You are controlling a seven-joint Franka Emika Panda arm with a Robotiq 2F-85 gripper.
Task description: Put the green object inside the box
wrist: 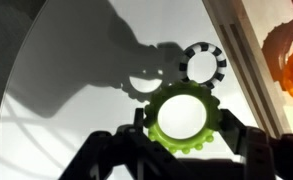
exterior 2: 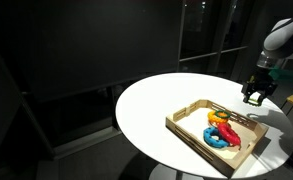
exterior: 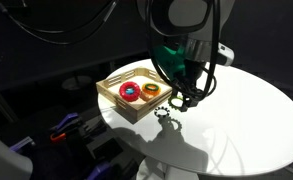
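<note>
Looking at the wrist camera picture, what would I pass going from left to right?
Green ring → box wall → red ring, which lies inside the box. The toothed ring overlaps the green ring, so it is left out.

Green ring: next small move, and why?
Probably carry the green ring sideways over the box wall, keeping height, then open. In the wrist view the fingers clamp it, apparently clear of the table, and the box lies at that view's right edge, past the black-and-white ring.
</note>
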